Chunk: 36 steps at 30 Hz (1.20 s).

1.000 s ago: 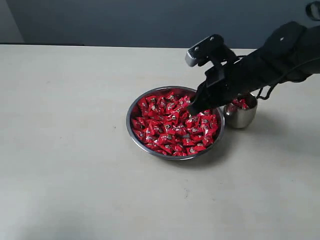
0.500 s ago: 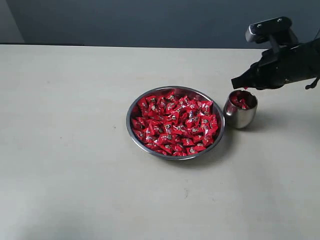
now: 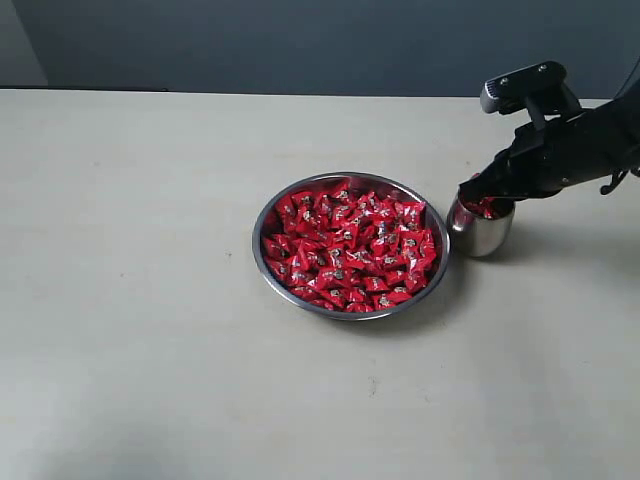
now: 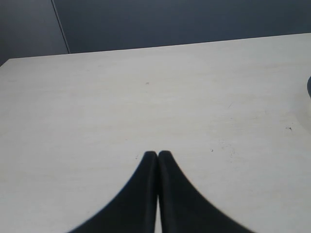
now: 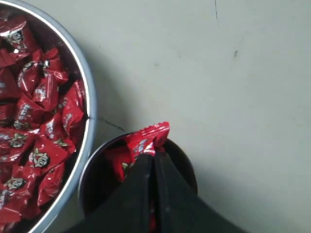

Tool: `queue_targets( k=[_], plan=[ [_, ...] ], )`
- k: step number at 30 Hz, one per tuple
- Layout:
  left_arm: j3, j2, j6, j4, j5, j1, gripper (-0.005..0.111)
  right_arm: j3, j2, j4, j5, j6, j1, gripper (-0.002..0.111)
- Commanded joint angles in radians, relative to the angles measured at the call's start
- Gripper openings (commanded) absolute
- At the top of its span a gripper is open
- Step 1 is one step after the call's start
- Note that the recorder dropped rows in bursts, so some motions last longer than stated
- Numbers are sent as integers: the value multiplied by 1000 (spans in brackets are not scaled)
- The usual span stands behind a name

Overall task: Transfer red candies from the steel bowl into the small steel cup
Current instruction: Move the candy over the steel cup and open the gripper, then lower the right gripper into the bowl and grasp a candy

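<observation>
Right pincer [image 5: 154, 154] pinching red candy [image 5: 148, 138] at its tips — directly over small steel cup [image 5: 186, 164] mouth.

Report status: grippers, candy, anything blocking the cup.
Right gripper shut on a red candy, over the cup. Left gripper shut, empty, above the table. Bowl full. Nothing blocking.

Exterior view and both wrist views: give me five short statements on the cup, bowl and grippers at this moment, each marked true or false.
1. The right gripper is shut on a red candy over the small steel cup. True.
2. The cup is empty. False: it holds red candies.
3. The steel bowl is nearly empty. False: candies fill it.
4. The left gripper is shut, holding nothing. True.
5. The cup lies on its side. False: it stands upright.
</observation>
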Motion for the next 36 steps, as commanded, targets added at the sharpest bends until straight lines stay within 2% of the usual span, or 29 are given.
queue_targets(
  k=[1, 10, 12, 16, 17, 29, 36],
  plan=[
    [-8, -5, -2, 2, -5, -8, 0, 2, 0, -11, -12, -1, -6, 1],
    [-8, -5, -2, 2, -5, -8, 0, 2, 0, -9, -12, -1, -6, 3],
    [-8, -5, -2, 2, -5, -8, 0, 2, 0, -13, -7, -1, -6, 13],
    [-8, -5, -2, 2, -5, -8, 0, 2, 0, -22, 7, -3, -6, 47],
    [-8, -5, -2, 2, -5, -8, 0, 2, 0, -22, 7, -3, -6, 50],
    [-8, -5, -2, 2, -5, -8, 0, 0, -73, 67, 58, -3, 12, 43],
    [-8, -5, -2, 2, -5, -8, 0, -14, -69, 87, 39, -72, 238, 43]
  ],
)
